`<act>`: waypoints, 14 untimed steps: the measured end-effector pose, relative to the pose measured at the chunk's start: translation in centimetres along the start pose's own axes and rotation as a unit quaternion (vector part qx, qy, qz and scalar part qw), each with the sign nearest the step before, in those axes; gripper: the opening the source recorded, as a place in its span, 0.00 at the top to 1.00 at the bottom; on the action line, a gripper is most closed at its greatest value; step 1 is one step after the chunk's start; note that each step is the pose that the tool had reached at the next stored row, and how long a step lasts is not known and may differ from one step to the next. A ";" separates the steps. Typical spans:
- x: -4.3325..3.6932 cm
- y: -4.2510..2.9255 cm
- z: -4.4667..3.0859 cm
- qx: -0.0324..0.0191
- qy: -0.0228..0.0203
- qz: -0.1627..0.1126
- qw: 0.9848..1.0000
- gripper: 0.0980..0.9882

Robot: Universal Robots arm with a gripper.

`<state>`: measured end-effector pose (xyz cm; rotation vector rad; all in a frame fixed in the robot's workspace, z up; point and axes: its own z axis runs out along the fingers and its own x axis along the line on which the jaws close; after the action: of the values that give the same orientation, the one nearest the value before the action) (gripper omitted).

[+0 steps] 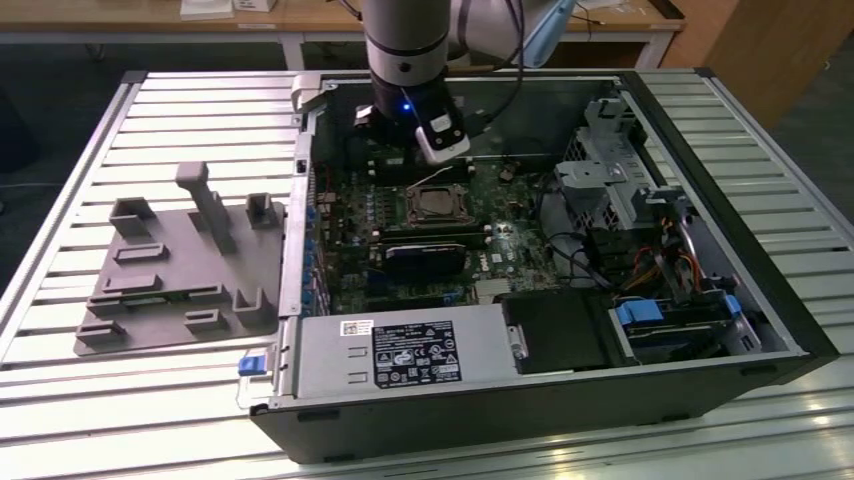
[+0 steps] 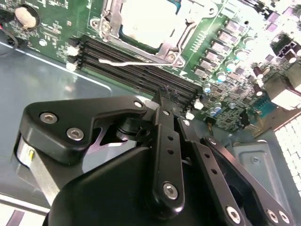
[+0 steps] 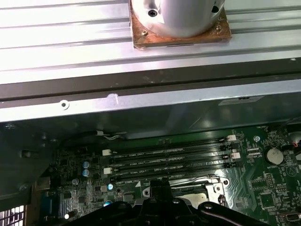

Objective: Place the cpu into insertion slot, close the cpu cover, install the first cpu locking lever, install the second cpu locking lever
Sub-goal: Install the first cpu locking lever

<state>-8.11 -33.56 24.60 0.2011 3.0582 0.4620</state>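
Tool point(image 2: 163, 96) hangs over memory slots point(image 2: 141, 70) beside the insertion slot point(image 1: 434, 206)

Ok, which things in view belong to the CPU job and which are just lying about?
Job in hand:
- cpu, pale face showing within the insertion slot
- cpu cover framing it
- locking lever, lying over the memory slots
- gripper, close to the slot

Lying about:
- grey fixture tray
- power supply
- coin battery
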 end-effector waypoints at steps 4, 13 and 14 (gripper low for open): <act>-0.01 0.01 0.01 0.000 0.000 0.000 1.000 0.99; 0.02 -0.09 0.31 0.012 -0.016 -0.005 1.000 0.99; 0.03 -0.11 0.37 0.012 -0.018 -0.006 1.000 0.99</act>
<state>-8.12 -33.55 24.22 0.1906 3.0293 0.4176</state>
